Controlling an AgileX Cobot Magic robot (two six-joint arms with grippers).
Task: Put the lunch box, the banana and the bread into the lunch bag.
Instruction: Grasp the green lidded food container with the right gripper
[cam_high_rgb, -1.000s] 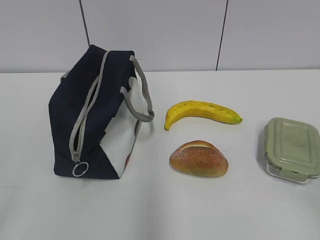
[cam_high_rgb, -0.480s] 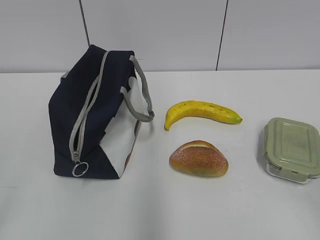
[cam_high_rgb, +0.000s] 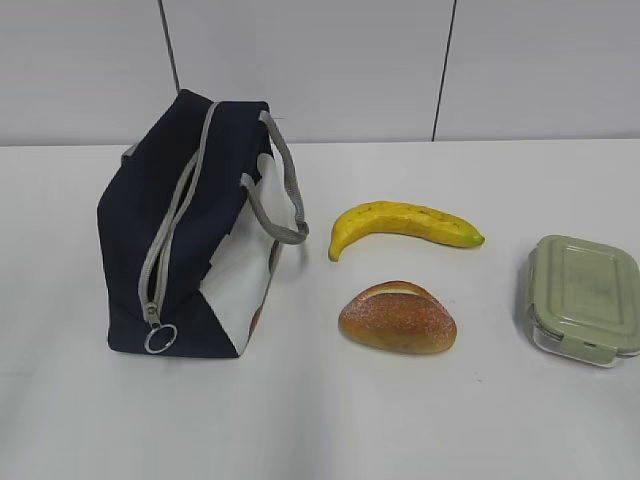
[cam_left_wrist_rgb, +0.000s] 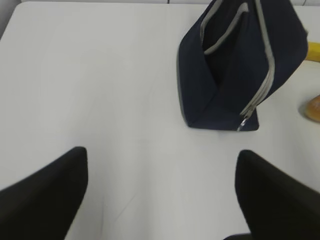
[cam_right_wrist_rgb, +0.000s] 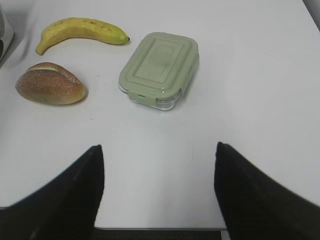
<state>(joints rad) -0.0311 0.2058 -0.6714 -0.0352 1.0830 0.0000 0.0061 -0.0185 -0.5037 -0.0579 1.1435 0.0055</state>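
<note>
White table (cam_high_rgb: 330, 420), grey panelled wall (cam_high_rgb: 320, 70); both jaws wide apart, empty.

In the left wrist view, the left tool (cam_left_wrist_rgb: 160, 200) shows only as two plain black fingers: one a rounded, blurred wedge in the lower left corner (cam_left_wrist_rgb: 42, 197), the other a broader dark slab in the lower right. The right tool (cam_right_wrist_rgb: 157, 192) looks the same from its own wrist view: matt black fingers (cam_right_wrist_rgb: 60, 200) rising from the bottom corners, with soft edges. No cables, screws or markings can be made out.
</note>
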